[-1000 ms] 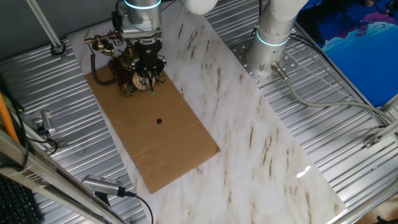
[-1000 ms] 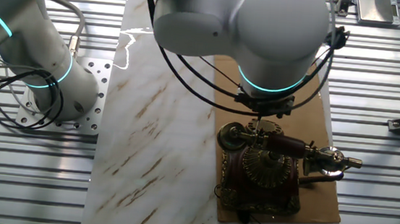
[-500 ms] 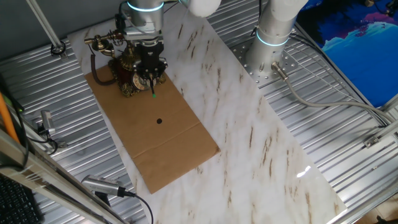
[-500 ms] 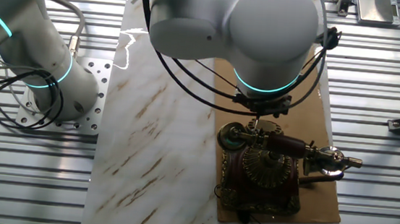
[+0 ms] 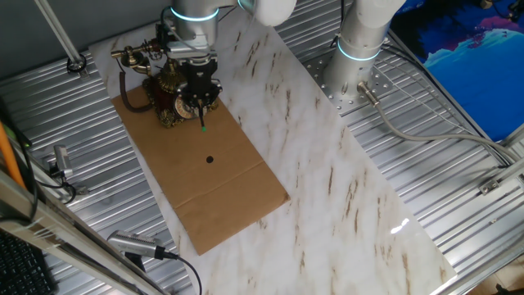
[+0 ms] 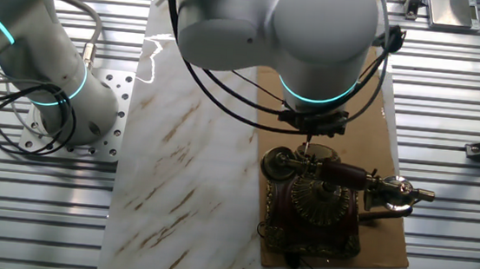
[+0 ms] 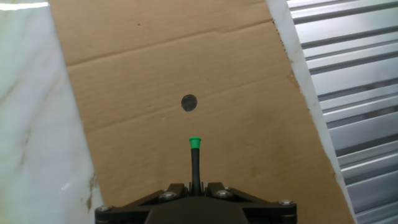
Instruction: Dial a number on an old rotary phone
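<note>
The old rotary phone (image 5: pixel 166 93) stands at the far end of a cardboard sheet (image 5: pixel 214 185); it has a dark red-brown body, gold trim, a round dial (image 6: pixel 317 198) and a brass-ended handset (image 6: pixel 345 174). My gripper (image 5: pixel 200 100) hovers at the phone's dial side, shut on a thin black stick (image 7: pixel 195 165) with a green tip (image 7: pixel 194 142). The tip (image 5: pixel 202 125) points down at bare cardboard just in front of the phone. In the hand view the phone is out of sight and the gripper (image 7: pixel 195 186) clamps the stick's base.
A small black dot (image 7: pixel 189 102) marks the cardboard ahead of the stick tip. The cardboard lies on a marble-patterned tabletop (image 5: pixel 327 180), with ribbed metal (image 5: pixel 426 156) around it. The arm's base (image 5: pixel 358 49) stands to the right; my wrist (image 6: pixel 317 45) hangs above the phone's front.
The gripper and stick have drifted slightly away from the phone's dial, toward the open cardboard. The phone has not moved.
</note>
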